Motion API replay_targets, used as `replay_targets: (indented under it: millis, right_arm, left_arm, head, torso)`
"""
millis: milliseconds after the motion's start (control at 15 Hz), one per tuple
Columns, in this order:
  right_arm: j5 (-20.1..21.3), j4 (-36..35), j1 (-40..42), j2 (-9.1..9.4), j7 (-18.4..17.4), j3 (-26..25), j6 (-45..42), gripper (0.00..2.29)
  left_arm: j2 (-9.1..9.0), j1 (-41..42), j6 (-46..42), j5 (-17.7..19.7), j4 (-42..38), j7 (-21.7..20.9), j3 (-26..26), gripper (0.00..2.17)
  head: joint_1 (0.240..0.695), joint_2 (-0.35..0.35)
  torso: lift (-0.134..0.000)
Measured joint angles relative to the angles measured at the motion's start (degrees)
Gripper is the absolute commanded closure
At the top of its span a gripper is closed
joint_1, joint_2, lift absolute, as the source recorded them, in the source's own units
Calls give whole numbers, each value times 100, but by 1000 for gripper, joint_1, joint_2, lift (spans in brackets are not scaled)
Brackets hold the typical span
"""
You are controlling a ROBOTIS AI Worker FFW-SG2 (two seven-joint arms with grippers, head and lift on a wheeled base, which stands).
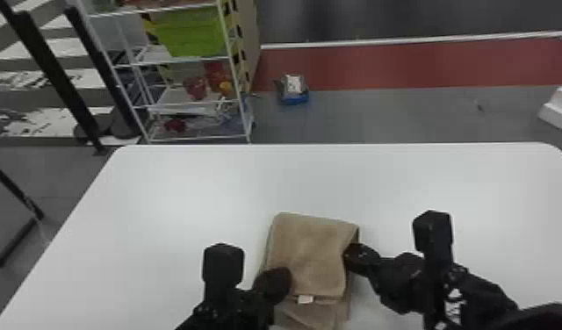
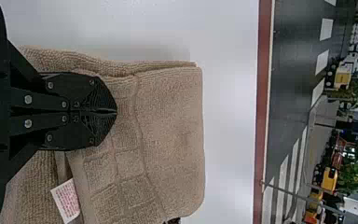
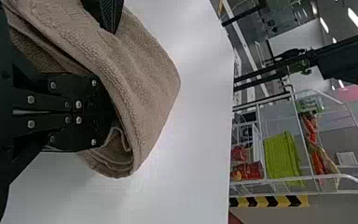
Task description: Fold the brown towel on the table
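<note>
The brown towel (image 1: 313, 250) lies folded in layers near the table's front, a white tag at its near part. My left gripper (image 1: 278, 281) is over its left side; in the left wrist view the left gripper (image 2: 115, 112) is shut, fingertips resting on the towel (image 2: 168, 130) with no cloth visible between them. At the towel's right edge is my right gripper (image 1: 352, 259). In the right wrist view the right gripper (image 3: 109, 112) has its fingers together, tips hidden inside the curved side fold of the towel (image 3: 144, 93); any cloth between them cannot be made out.
White table surface (image 1: 183, 197) surrounds the towel. Beyond its far left edge stands a wire shelf (image 1: 183, 104) with a green bin (image 1: 190, 33). A small blue-and-white item (image 1: 293, 90) lies on the floor past the far edge.
</note>
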Motion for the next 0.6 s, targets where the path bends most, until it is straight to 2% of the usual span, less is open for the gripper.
replay_targets:
  millis: [200, 600]
  right_arm:
    - [-15, 55, -61, 4, -95, -172, -290, 1835]
    - [-24, 315, -127, -18, -317, -536, -427, 1835]
  left_arm:
    - [0, 23, -4, 0, -3, 0, 16, 1976]
    - [-5, -5, 48, -26, -9, 16, -21, 1976]
  head:
    - [695, 133]
    - [695, 61]
  torso:
    - [-124]
    - [-124]
